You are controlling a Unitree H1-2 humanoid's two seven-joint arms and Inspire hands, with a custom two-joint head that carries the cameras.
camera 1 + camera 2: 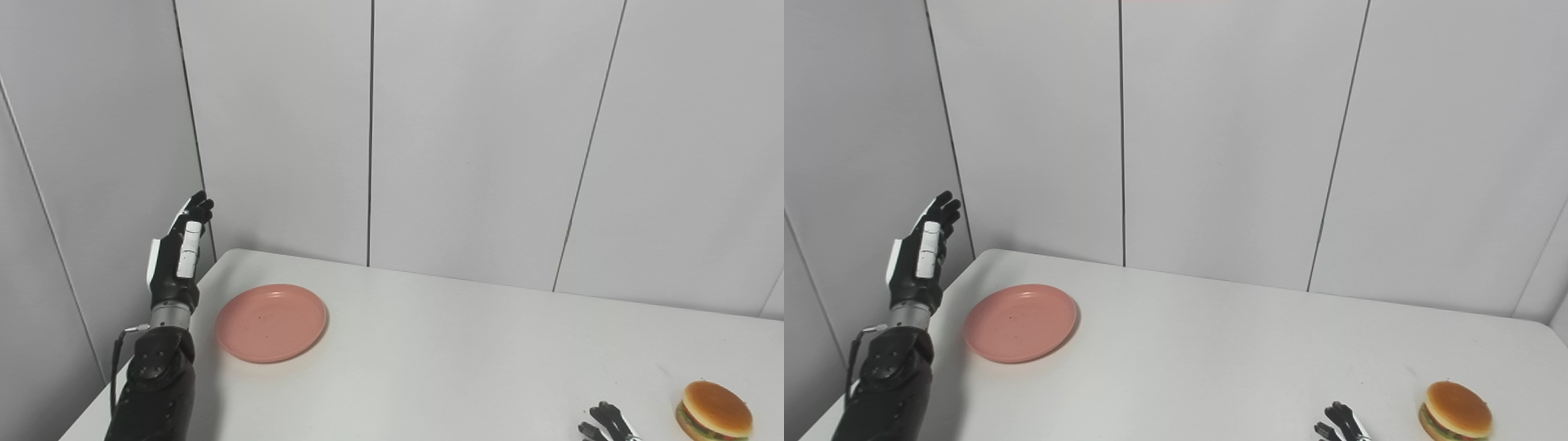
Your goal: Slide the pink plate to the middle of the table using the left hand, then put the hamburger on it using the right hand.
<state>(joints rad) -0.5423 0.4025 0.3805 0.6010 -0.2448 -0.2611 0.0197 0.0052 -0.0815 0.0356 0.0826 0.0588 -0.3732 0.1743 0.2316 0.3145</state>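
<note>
Bright, even, diffuse light with no glare. Shadows are soft: a faint one hugs the plate [270,323] at 4 o'clock, and a pale one lies on the table [465,361] beside the left arm [156,392]. Focus is sharp across the frame. Wall seams lean outward toward 3 and 9 o'clock, showing mild wide-angle distortion.
</note>
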